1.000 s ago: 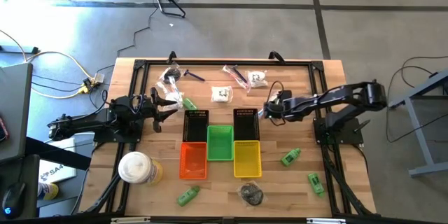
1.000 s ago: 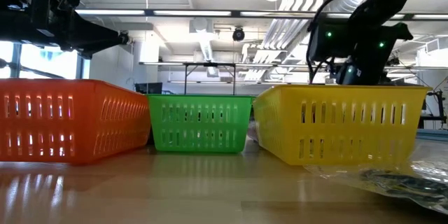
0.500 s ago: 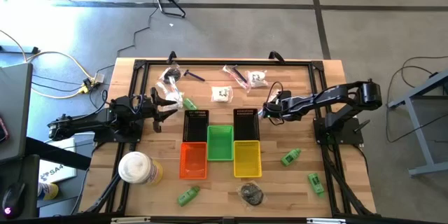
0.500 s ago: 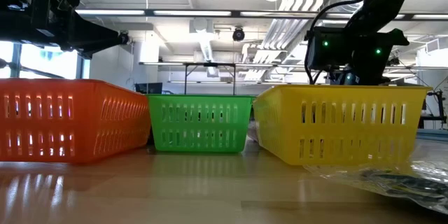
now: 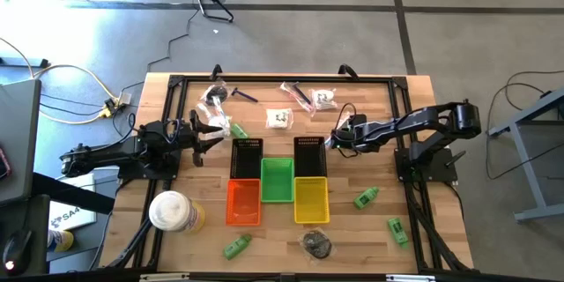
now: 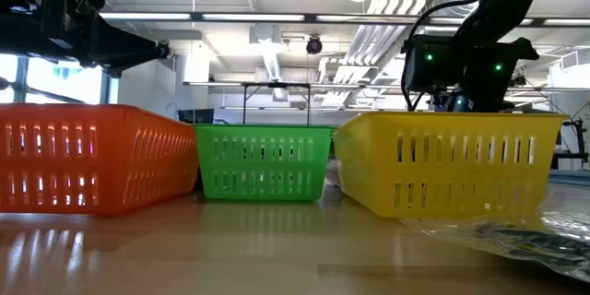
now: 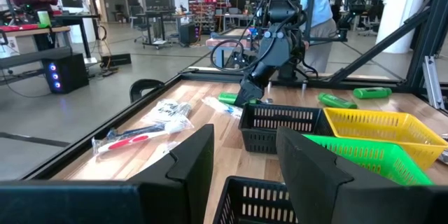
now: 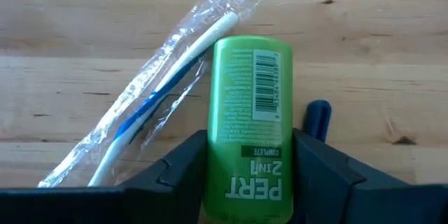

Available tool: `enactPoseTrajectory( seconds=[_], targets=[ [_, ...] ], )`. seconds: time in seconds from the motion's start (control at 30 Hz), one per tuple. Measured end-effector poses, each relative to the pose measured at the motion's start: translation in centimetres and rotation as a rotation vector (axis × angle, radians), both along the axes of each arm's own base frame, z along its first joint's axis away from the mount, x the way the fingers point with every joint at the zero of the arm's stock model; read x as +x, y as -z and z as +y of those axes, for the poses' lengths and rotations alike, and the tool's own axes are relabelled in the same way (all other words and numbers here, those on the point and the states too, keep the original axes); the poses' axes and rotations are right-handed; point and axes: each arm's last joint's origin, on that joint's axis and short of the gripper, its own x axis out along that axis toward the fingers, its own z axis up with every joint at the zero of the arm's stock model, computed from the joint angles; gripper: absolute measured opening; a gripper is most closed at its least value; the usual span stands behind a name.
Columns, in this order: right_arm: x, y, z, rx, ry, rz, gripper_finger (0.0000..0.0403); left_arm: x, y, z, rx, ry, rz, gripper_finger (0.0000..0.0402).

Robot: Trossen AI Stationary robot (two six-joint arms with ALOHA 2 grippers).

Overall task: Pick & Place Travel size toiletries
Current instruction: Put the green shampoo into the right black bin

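In the right wrist view a green bottle [image 8: 250,119] marked PERT lies on its side on the table, between the fingers of my right gripper [image 8: 248,147]. A clear-wrapped white and blue stick [image 8: 150,108] lies beside it. In the high view my right gripper [image 5: 334,139] is low, just right of the right black basket [image 5: 309,154]. My left gripper [image 5: 208,132] is open above the table left of the left black basket [image 5: 247,157], touching nothing. More wrapped pieces [image 5: 279,118] lie toward the far edge, and green bottles [image 5: 367,197] toward the near right. My right gripper has the green bottle pinched between its two fingers [image 8: 178,164] at the end nearest the wrist [image 8: 245,182]. The fingers come slanting down from the table's right and run along the bottle. The bottle lies flat on the table.
Orange [image 5: 243,201], green [image 5: 277,179] and yellow [image 5: 310,198] baskets stand in a row near the middle. A round white-and-yellow container [image 5: 172,211] stands near left. A dark wrapped piece [image 5: 317,244] lies at the near edge. A dark blue piece [image 8: 318,119] lies beside the bottle.
My right gripper came down a little toward the table beside the right black basket during the first half second, then stayed still.
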Motion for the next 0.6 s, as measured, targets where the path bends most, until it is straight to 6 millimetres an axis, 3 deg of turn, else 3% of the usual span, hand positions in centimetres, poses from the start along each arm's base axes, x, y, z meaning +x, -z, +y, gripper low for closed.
enactPoseTrajectory(
  seconds=[0.17, 0.6],
  targets=[
    [-0.01, 0.0, 0.0, 0.001, 0.0, 0.001, 0.0194, 0.0, 0.0, 0.0, 0.0, 0.0, 0.0, 0.0152],
    [-0.01, 0.0, 0.0, -0.001, -0.021, 0.016, 0.0182, 0.0, 0.0, 0.0, 0.0, 0.001, 0.0, 0.0152]
  ],
)
